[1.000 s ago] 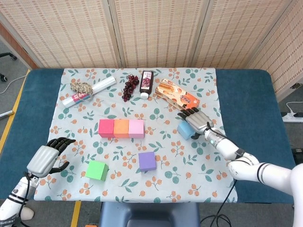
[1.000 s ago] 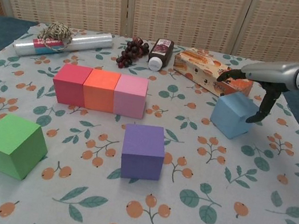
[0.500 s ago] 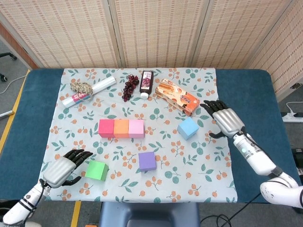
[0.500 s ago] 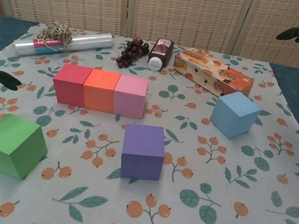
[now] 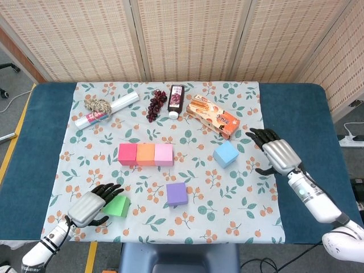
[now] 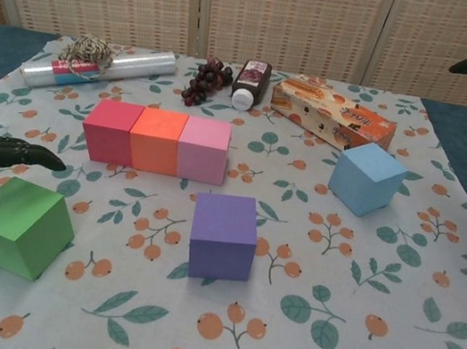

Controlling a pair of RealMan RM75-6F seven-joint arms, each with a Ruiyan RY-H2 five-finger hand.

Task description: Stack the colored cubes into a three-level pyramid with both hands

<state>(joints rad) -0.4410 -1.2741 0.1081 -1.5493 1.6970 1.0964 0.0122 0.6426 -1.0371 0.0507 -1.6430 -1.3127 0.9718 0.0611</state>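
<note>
My left hand (image 5: 88, 209) hovered with fingers spread around the green foam cube (image 5: 118, 206), not yet clamped; my right hand (image 5: 277, 154) hung empty, fingers apart, just right of the light blue cube (image 5: 226, 154). An off-centre squeeze could spin the green cube away. The orange snack box (image 5: 213, 116) beyond had unreadable print.

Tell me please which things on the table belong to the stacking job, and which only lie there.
For the job: red cube, orange cube, pink cube, blue cube, purple cube, green cube.

Just lying about: plastic wrap roll, twine, grapes, bottle, snack box.
</note>
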